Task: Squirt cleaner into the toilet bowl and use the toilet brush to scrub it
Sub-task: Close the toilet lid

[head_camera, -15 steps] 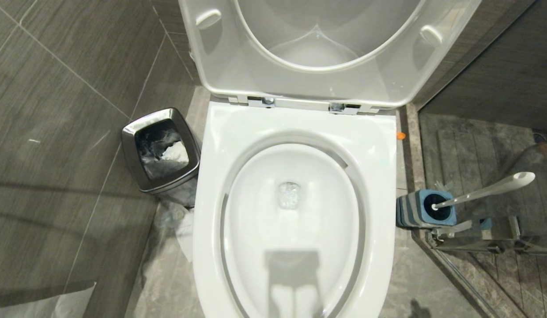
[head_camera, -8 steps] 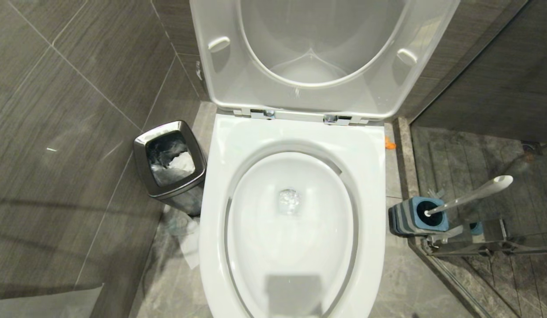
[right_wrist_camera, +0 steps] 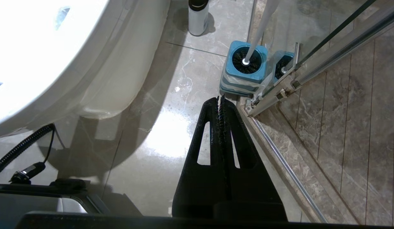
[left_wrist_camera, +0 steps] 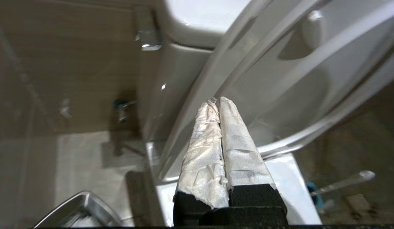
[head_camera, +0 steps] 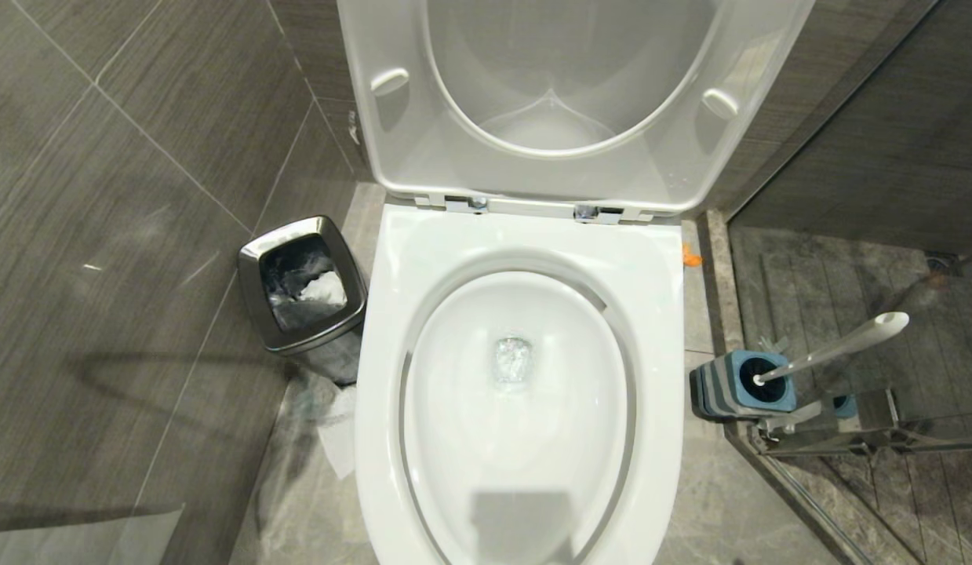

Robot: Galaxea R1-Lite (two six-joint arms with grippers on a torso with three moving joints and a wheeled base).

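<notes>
Both pincers pressed closed and empty: left gripper [left_wrist_camera: 216, 103] seemingly near the raised seat's edge, right gripper [right_wrist_camera: 220, 99] over open floor.

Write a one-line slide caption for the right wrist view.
Shut right gripper hangs over the floor tiles, pointing at the toilet brush standing in its blue-topped holder beside the toilet bowl.
</notes>
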